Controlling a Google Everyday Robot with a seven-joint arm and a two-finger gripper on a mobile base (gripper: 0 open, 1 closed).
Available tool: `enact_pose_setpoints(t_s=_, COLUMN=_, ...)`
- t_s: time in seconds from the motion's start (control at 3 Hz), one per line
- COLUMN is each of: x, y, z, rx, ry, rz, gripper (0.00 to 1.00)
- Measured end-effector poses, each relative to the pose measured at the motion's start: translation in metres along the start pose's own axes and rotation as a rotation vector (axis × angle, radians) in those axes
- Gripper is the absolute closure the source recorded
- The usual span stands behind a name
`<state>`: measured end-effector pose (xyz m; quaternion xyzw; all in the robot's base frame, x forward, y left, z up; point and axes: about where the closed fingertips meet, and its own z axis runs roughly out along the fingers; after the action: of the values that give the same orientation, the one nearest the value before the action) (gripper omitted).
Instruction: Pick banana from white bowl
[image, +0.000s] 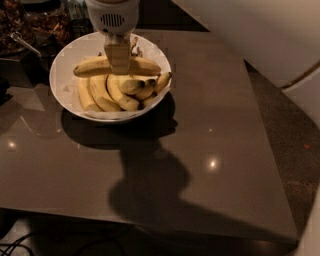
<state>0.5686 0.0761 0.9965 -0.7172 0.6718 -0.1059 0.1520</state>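
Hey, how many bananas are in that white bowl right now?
7: the banana crosswise on top, clamped in the gripper jaws; three left bananas side by side; three shorter bananas at right. All in the white bowl; more may hide underneath.

Kitchen counter (210, 105) (food bins (47, 22) behind), claw (119, 61) gripping banana (146, 66) over white bowl (61, 75).
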Motion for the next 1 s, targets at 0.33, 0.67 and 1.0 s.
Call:
enact_pose_setpoints(t_s=0.33, x=0.003, y=0.005, z=-0.026, rx=0.041, ry=-0.038, rz=-0.019, gripper=1.0)
enact_pose_setpoints(t_s=0.67, x=0.001, y=0.004, z=-0.03, rx=0.056, ry=-0.048, rz=-0.019, gripper=1.0)
enact_pose_setpoints(t_s=1.0, x=-0.006, y=0.01, z=-0.049, rx=0.099, ry=-0.064, rz=-0.023, gripper=1.0)
